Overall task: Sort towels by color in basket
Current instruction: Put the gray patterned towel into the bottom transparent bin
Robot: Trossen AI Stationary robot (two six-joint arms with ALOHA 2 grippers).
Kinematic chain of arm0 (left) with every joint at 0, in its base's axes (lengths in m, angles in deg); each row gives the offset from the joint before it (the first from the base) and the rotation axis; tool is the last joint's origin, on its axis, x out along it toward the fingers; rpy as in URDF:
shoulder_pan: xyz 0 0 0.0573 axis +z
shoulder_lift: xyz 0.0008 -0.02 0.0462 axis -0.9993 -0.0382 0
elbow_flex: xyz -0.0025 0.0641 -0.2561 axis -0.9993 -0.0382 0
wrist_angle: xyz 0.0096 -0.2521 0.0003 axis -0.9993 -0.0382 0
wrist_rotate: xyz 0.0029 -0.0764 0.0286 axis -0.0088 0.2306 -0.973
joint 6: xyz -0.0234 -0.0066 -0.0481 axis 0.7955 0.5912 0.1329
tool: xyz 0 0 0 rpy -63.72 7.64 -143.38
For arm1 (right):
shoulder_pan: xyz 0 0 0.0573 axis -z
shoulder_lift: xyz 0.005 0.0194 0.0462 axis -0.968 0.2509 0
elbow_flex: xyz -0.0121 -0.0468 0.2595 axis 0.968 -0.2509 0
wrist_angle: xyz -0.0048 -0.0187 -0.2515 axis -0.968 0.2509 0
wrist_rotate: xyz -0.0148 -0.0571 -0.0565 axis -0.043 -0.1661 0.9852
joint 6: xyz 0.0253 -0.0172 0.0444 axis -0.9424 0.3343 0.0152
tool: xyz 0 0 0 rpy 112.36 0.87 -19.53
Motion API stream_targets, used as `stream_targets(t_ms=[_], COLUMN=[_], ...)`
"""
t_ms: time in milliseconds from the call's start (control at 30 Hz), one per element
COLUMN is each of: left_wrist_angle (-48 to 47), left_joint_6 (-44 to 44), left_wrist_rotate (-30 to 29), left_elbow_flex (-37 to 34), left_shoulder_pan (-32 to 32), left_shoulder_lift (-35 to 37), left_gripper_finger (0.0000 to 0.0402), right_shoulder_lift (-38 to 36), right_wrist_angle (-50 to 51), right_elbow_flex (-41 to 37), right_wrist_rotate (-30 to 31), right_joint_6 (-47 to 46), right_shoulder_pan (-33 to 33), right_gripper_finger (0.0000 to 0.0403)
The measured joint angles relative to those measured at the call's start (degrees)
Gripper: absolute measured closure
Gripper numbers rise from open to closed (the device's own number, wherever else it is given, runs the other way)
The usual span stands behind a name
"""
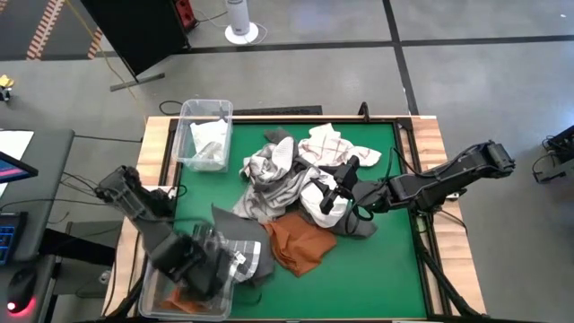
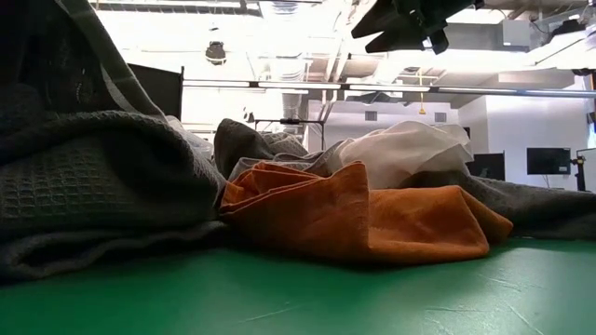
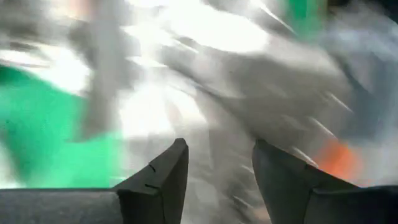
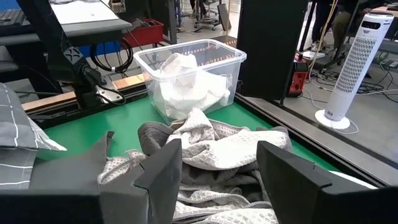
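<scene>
A heap of towels lies mid-table: a rust-orange one [image 1: 300, 244] at its near side, a white one with reddish-brown checks [image 1: 327, 144] at the far side, and grey ones [image 1: 269, 184] between. A dark grey towel [image 1: 244, 256] lies at the near-left bin's rim [image 1: 152, 301]. My left gripper [image 3: 217, 149] hangs open above that bin [image 1: 218, 267], pointing down, with nothing between its fingers. My right gripper [image 1: 334, 193] hovers open over the heap's right side, touching nothing. The far-left bin [image 1: 204, 108] holds a white towel [image 4: 186, 84].
Both clear bins stand along the table's left edge. The near one holds dark and orange cloth [image 1: 175, 303]. Bare green mat [image 1: 377, 287] lies at the near right. In the low view the dark grey towel [image 2: 93, 186] and the orange towel [image 2: 372, 219] fill the front.
</scene>
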Motion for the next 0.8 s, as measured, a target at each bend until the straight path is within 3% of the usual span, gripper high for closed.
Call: stream_targets(t_ms=[133,400,800], left_wrist_angle=[1.8,8.0,14.1], left_joint_6=[-2.5,-7.7,-11.9], left_wrist_rotate=[-0.5,14.2,25.4], left_elbow_flex=[-0.8,-6.8,-17.0], left_shoulder_pan=[5.9,15.9,18.1], left_shoulder_lift=[0.3,0.3,0.2], left_gripper_finger=[0.0235,0.0235,0.0235], right_shoulder_lift=[0.0,0.0,0.0], right_wrist_angle=[-0.1,0.3,0.3], right_elbow_flex=[0.0,0.0,0.0], right_wrist_rotate=[0.0,-0.1,-0.1], right_joint_6=[0.0,0.1,0.6], right_shoulder_pan=[0.0,0.0,-0.1], right_gripper_finger=[0.0168,0.0168,0.0168])
